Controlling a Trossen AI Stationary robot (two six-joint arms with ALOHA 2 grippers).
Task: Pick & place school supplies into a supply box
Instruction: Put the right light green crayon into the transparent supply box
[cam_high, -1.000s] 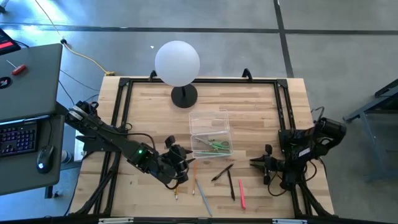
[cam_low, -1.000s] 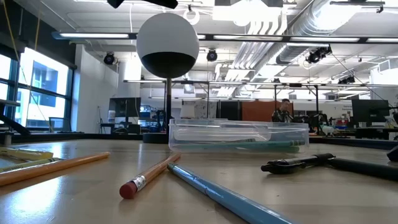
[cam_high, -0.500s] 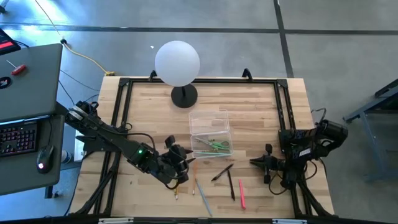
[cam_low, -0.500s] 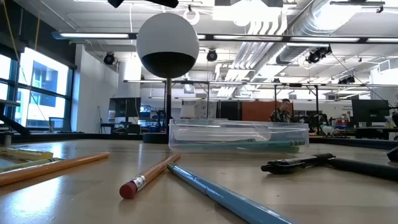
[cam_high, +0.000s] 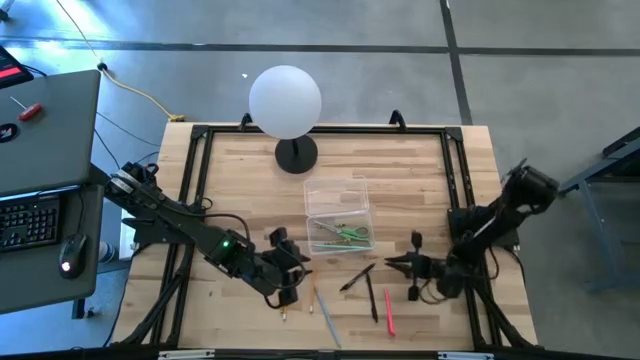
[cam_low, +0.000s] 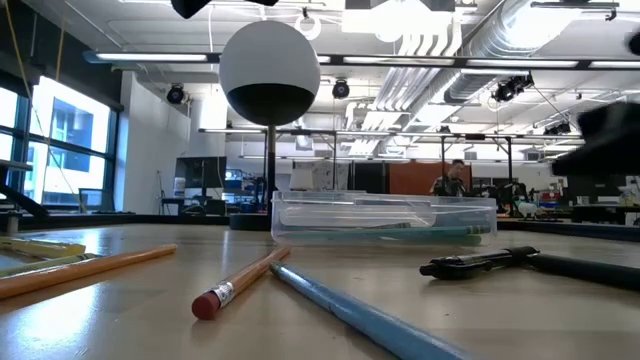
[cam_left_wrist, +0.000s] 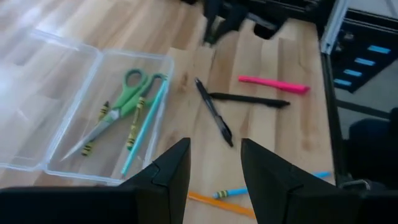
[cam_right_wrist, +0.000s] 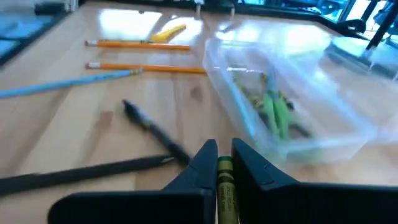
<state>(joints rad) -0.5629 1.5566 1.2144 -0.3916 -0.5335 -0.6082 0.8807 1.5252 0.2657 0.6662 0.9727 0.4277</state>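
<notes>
The right hand (cam_right_wrist: 217, 163) hovers over the bench (cam_high: 420, 170) near the black pens, its fingers pressed together on a green crayon (cam_right_wrist: 224, 186) whose lower end is hidden between them. The left hand (cam_left_wrist: 214, 162) hangs spread and empty just short of the supply box (cam_high: 338, 214). That clear box sits mid-bench before the white globe lamp (cam_high: 285, 100), holding green-handled scissors (cam_left_wrist: 118, 115), crayons and a thin teal stick, though its walls blur them in the low view. Outside lie two black pens (cam_left_wrist: 214, 112), a pink pen (cam_left_wrist: 273, 84), a blue pencil (cam_low: 350, 315) and orange pencils (cam_right_wrist: 146, 68); the blue one is cut off in the left wrist view.
</notes>
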